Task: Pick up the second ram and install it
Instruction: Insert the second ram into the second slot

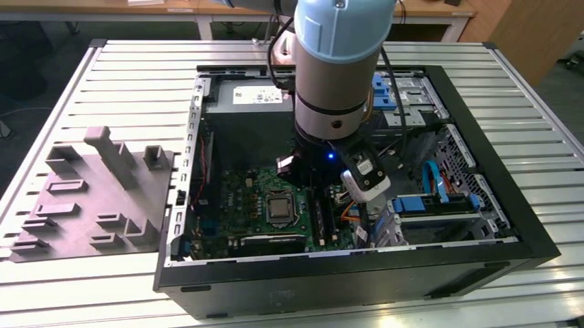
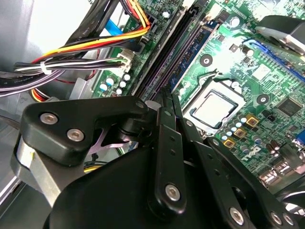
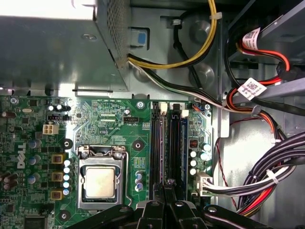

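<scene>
While pincer (image 2: pixel 167 100) was pressed together at one end of ram (image 2: pixel 190 52), board looked light, stiff, fragile: hold edges, not chips.

The 1 arm (image 1: pixel 336 68) hung straight down into the computer case (image 1: pixel 365 277), its gripper (image 2: pixel 167 98) low inside the case with its 2 fingers (image 2: pixel 169 129) closed together.

My gripper (image 3: pixel 167 184): fingertips pressed together over the memory slots (image 3: pixel 159 143) just beside the processor socket (image 3: pixel 100 183) | blue-green ram (image 3: pixel 184 143): stands in the slot farthest from the socket | cable bundle (image 3: pixel 267 177): beyond it, well apart from the socket
</scene>
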`<state>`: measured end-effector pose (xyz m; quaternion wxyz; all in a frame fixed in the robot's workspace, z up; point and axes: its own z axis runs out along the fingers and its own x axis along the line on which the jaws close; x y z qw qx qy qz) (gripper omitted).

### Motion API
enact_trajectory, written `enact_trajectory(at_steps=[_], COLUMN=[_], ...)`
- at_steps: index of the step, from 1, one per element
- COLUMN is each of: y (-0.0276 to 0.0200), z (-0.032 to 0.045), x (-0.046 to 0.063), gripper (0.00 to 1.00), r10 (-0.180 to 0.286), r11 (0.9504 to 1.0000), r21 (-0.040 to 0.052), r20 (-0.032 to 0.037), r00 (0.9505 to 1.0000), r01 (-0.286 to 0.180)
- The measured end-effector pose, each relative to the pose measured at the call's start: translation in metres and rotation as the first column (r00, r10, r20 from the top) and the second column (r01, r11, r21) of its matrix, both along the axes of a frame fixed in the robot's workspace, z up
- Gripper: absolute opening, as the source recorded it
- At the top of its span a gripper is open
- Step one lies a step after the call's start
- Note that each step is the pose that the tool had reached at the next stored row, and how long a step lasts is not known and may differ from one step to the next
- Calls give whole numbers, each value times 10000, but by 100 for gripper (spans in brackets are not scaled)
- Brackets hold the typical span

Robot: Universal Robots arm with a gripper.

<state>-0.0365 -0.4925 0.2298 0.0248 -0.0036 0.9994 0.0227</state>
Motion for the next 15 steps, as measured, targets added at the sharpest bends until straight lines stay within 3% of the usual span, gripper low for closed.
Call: enact_trajectory(at_steps=[15], y=[0], z=[-10], x=[1], gripper=[11], r10=[-221], r11=[9998], r21=[7], r20=[1], r00=[9998], r01=[221])
